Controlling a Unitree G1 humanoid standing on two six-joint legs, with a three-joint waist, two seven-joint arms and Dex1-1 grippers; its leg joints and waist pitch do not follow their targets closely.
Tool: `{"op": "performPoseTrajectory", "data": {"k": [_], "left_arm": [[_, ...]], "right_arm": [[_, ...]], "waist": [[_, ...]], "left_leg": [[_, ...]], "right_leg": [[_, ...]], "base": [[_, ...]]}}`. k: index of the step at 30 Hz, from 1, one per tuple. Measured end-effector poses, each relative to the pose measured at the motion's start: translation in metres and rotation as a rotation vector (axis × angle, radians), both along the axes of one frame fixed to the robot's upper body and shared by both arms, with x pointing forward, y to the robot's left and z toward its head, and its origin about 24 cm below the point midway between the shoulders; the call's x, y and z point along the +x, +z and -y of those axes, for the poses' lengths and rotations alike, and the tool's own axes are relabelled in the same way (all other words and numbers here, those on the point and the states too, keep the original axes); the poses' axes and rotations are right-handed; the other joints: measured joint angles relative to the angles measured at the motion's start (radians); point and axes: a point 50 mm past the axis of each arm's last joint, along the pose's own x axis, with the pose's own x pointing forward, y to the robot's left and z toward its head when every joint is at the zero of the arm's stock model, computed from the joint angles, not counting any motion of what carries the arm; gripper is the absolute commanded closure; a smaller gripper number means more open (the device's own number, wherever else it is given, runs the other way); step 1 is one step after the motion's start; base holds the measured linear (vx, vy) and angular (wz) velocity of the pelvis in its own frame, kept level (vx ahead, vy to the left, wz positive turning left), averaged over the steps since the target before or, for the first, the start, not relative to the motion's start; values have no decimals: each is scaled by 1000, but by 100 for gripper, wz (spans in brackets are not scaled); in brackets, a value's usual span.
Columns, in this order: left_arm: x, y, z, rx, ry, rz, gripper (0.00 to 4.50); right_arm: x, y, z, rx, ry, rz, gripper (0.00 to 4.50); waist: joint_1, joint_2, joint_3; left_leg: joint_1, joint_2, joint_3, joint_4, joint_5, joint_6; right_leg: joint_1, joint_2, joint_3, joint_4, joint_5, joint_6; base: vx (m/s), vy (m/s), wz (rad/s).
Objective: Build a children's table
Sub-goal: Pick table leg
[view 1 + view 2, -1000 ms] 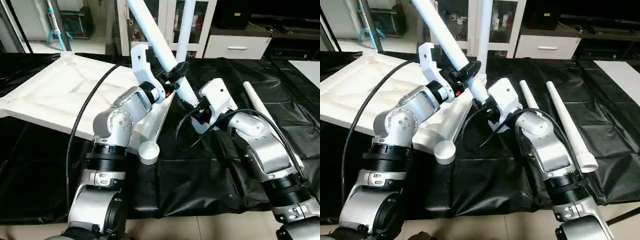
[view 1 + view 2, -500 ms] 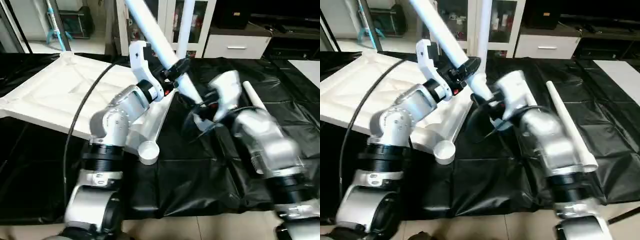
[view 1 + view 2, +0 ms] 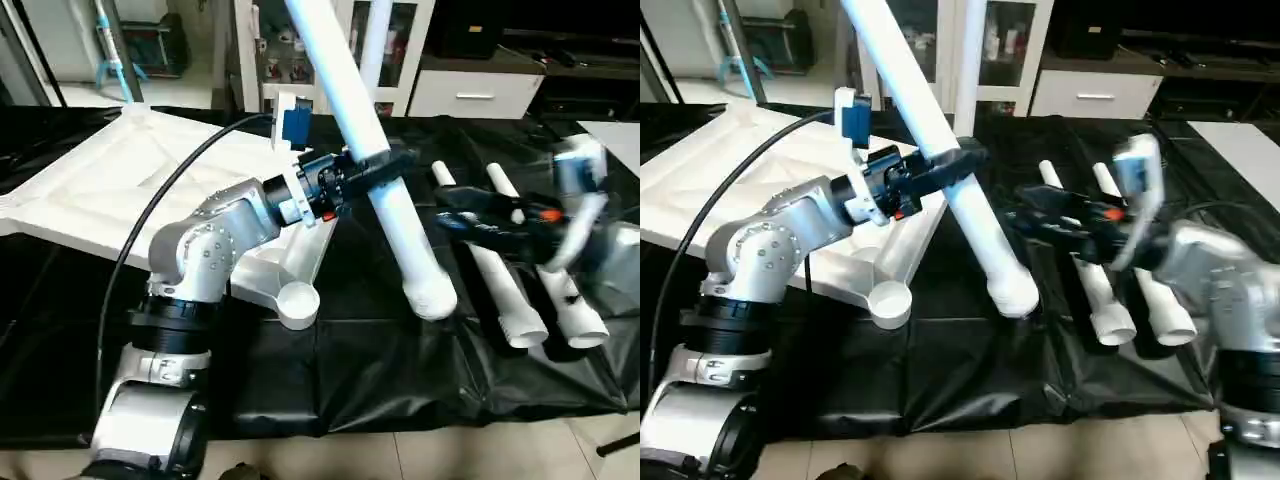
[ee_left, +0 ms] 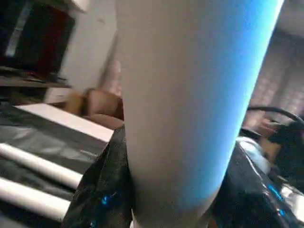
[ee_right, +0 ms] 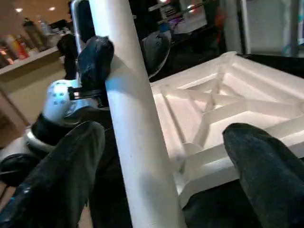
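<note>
The table's white top (image 3: 120,185) lies ribbed side up at the left, with a round corner socket (image 3: 297,303) near the front. My left gripper (image 3: 372,168) is shut on a long white leg (image 3: 400,225), which slants from high at the back down to its wide end just above the black cover. In the left wrist view the leg (image 4: 190,95) stands between the black fingers (image 4: 102,194). My right gripper (image 3: 455,210) hangs open to the right of the leg, apart from it. In the right wrist view its fingers (image 5: 71,175) stand wide on either side of the leg (image 5: 135,128).
Two more white legs (image 3: 500,290) (image 3: 565,300) lie side by side on the black-covered table at the right. Another white leg (image 3: 373,45) stands upright at the back. A black cable (image 3: 165,235) arcs over the top. Cabinets stand behind the table.
My right gripper has opened, let go of the leg's lower part and swung away to the right. The left arm has turned, and the leg's wide end has swung forward.
</note>
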Motion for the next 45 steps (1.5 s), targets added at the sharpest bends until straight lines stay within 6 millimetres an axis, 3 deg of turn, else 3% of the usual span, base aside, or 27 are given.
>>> {"op": "performPoseTrajectory", "data": {"k": [9,13,20,27,45], "left_arm": [[-8,2,-3,3,-155,45,273],[-9,7,-1,3,-184,66,273],[-12,11,5,2,-229,86,273],[-12,11,4,9,-224,91,273],[-9,8,2,35,-189,97,273]], "right_arm": [[-16,-14,-9,-50,160,-106,0],[-19,-13,-15,-71,201,-110,0],[-20,-29,-27,-178,235,-126,0],[-16,-39,-39,-198,238,-127,61],[-15,-41,-43,-215,248,-87,207]], "waist": [[2,-2,1],[3,-3,2],[2,-4,2],[2,-4,2],[3,-4,2]], "left_leg": [[-1,0,0,0,0,1],[-1,0,0,0,0,0],[-1,0,0,0,0,0],[-1,0,0,0,0,1],[-1,0,0,0,2,4]], "right_leg": [[0,0,0,0,0,0],[0,0,0,0,0,0],[0,-1,0,0,0,0],[0,-1,0,0,0,0],[0,-1,0,0,0,0]], "base": [[0,0,0],[0,0,0],[0,0,0],[0,0,0],[0,0,0]]}}
